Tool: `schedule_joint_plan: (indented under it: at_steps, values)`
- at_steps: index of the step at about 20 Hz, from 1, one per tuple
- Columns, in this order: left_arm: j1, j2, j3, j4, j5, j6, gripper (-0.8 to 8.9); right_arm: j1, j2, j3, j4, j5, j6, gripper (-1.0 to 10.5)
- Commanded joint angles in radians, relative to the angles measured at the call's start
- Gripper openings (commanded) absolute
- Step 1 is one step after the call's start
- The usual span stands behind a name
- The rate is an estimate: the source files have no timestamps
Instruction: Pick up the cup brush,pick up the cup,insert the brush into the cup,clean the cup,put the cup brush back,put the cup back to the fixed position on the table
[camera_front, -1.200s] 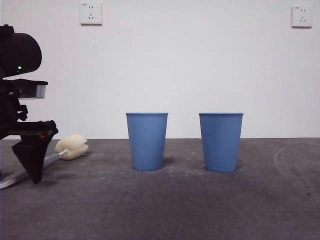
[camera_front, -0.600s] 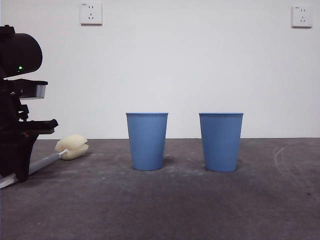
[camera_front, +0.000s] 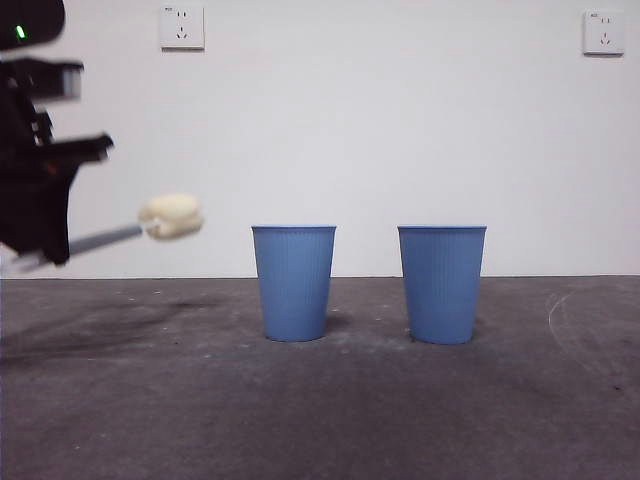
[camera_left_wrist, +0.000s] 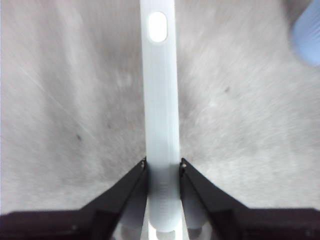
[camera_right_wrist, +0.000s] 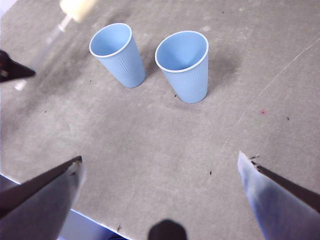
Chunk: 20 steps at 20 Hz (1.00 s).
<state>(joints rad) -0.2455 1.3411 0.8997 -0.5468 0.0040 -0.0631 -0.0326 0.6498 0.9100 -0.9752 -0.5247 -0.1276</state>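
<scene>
My left gripper (camera_front: 45, 250) is shut on the grey handle of the cup brush (camera_front: 110, 236) and holds it in the air at the far left, well above the table (camera_front: 320, 410). The cream sponge head (camera_front: 171, 216) points toward the cups. The left wrist view shows the handle (camera_left_wrist: 161, 110) pinched between the jaws. Two blue ribbed cups stand upright on the table: one in the middle (camera_front: 293, 282), one to its right (camera_front: 441, 283). My right gripper (camera_right_wrist: 160, 170) is open and empty, high above the table, with both cups (camera_right_wrist: 118, 54) (camera_right_wrist: 183, 64) ahead of it.
Two wall sockets (camera_front: 181, 27) (camera_front: 603, 32) sit high on the white wall behind. The table's front edge (camera_right_wrist: 60, 206) shows under my right gripper. A pale curved scratch (camera_front: 560, 315) marks the table at the right.
My left gripper closed on the brush handle and lifted the brush off the table, up and slightly right. The cups have not moved.
</scene>
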Motion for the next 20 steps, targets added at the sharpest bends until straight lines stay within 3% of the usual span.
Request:
schedule_joint_plan:
  at_steps: [1, 7, 14, 20]
  values:
    - [-0.002, -0.086, 0.000, -0.036, 0.023, 0.047, -0.09, 0.021, 0.013, 0.003, 0.020, -0.012, -0.008, 5.6]
    - [-0.002, -0.362, 0.000, -0.173, 0.138, 0.072, -0.09, 0.106, 0.041, -0.045, 0.157, -0.025, -0.035, 5.6]
    - [-0.002, -0.541, 0.000, -0.313, 0.209, 0.075, -0.09, 0.125, 0.049, -0.365, 0.586, -0.010, 0.136, 5.6]
    - [-0.002, -0.548, 0.000, -0.331, 0.240, 0.072, -0.09, 0.283, 0.167, -0.549, 0.952, 0.204, 0.181, 5.6]
